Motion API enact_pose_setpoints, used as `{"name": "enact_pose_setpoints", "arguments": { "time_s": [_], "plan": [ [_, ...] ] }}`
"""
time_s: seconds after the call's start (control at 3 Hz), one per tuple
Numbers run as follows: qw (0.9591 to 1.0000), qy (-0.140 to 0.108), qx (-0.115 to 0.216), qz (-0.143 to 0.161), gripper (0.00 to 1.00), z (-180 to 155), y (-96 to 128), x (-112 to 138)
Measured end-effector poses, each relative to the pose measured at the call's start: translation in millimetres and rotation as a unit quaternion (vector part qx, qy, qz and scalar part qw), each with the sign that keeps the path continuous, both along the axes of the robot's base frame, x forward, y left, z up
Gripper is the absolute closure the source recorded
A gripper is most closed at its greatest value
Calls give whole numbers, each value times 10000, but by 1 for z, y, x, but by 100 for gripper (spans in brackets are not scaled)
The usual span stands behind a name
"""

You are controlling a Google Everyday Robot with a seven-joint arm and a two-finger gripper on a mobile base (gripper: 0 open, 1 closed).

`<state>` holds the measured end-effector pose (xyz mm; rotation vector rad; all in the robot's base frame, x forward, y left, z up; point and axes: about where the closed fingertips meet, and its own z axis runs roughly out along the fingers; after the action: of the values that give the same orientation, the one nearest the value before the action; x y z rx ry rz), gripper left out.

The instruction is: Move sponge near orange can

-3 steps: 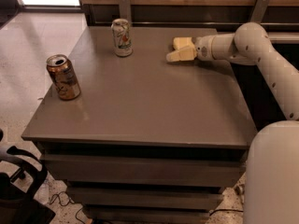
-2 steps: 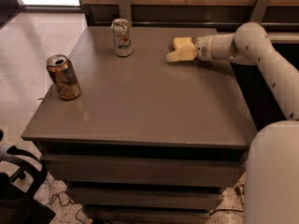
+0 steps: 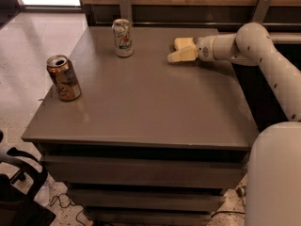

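Grey tabletop (image 3: 155,102): orange can (image 3: 63,77) at left edge, white-green can (image 3: 122,37) rear, end effector (image 3: 180,51) by sponge (image 3: 183,43), grip unclear.

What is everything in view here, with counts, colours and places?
table: one, grey-brown, centre, with drawers below.
orange can: one, coppery orange, upright near the table's left edge.
white-and-green can: one, upright at the table's back.
sponge: one, pale yellow, back right of the table, right at the gripper; whether it is gripped is unclear.
brackets: two, grey metal, on the wall behind the table.
floor: pale, speckled, to the left.
black object: one, on the floor, bottom left.
gripper: one, cream, low over the table's back right.
arm: one, white, reaching in from the right.
robot body: white, bottom right.
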<state>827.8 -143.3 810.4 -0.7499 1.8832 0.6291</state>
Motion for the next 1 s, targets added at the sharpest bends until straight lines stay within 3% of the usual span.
{"name": "enact_pose_setpoints", "arguments": {
  "time_s": [1.0],
  "plan": [
    [10000,0,0,0,0,0,0,0]
  ]
}}
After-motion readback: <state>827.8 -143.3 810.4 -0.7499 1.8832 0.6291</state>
